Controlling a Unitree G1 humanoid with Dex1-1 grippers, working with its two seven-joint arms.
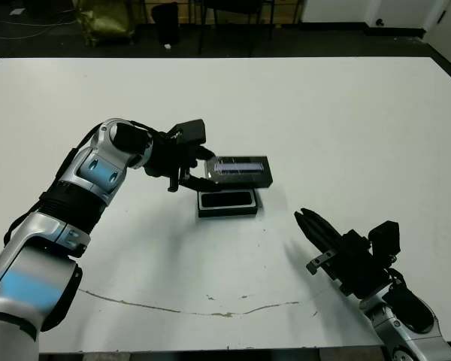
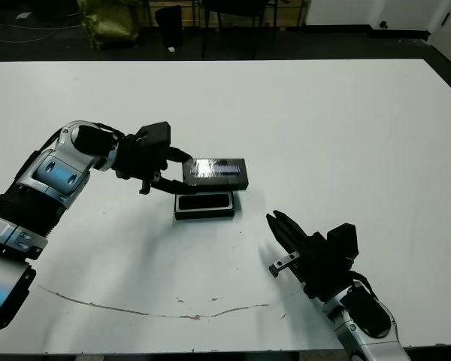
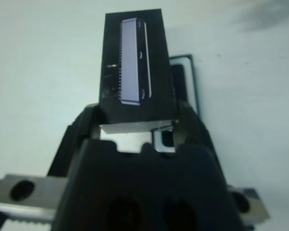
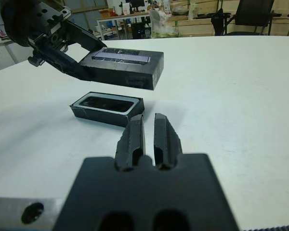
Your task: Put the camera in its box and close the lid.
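Right wrist view: left gripper [image 4: 79, 60] clamps the lid [image 4: 125, 65] by one end, raised above the box [image 4: 108, 108], camera [image 4: 110, 102] lying inside. Right gripper [image 4: 149, 137] closed, empty, near the box.

Head pair downward; wrist views near, sharing box [image 4: 107, 109].

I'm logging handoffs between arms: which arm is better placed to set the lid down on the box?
Left. The left gripper already holds the lid in the air just above the box, where the camera lies. The right gripper rests apart, shut and empty.
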